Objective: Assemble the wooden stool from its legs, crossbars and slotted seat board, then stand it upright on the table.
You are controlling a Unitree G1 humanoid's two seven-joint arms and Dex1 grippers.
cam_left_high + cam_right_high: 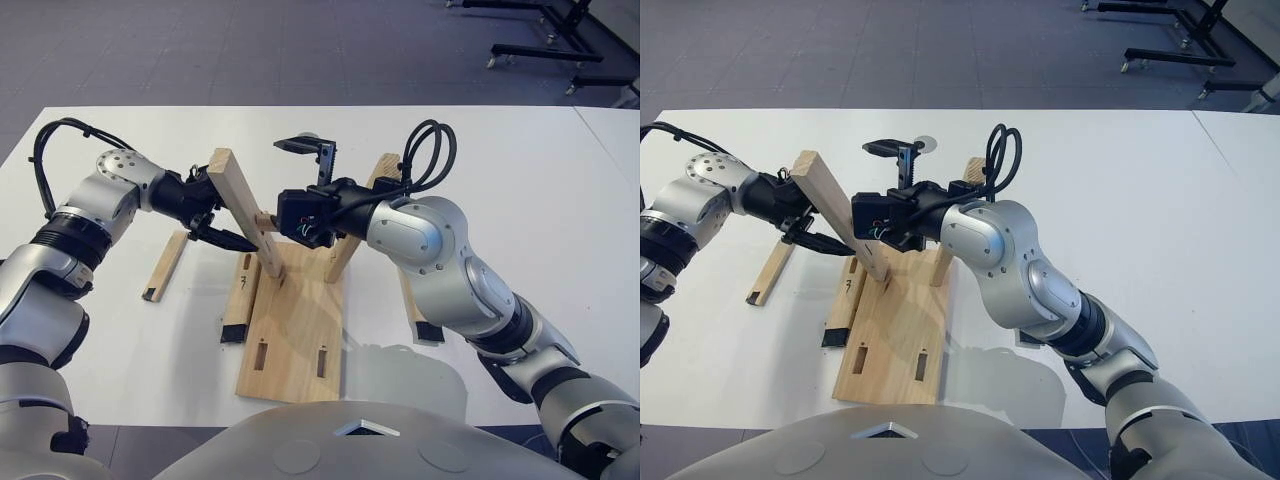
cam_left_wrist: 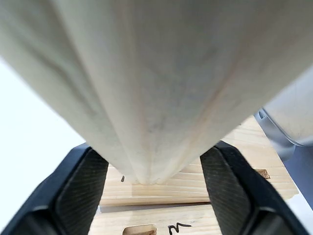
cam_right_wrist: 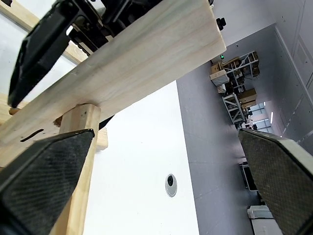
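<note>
My left gripper (image 1: 230, 226) is shut on a pale wooden leg (image 1: 245, 205), which is held tilted with its lower end on the slotted seat board (image 1: 295, 325). Black pads (image 2: 80, 192) press both sides of it. A short crossbar (image 3: 78, 161) sticks out of that leg's side. My right gripper (image 1: 275, 220) stands open around the crossbar, one pad (image 3: 44, 181) beside it and the other far off. A second leg (image 1: 358, 220) leans up from the board behind my right wrist.
A loose leg (image 1: 165, 265) lies on the white table (image 1: 120, 340) to the left of the board. Another piece with a black tip (image 1: 238, 300) lies along the board's left edge. One more piece (image 1: 418, 318) lies partly under my right arm.
</note>
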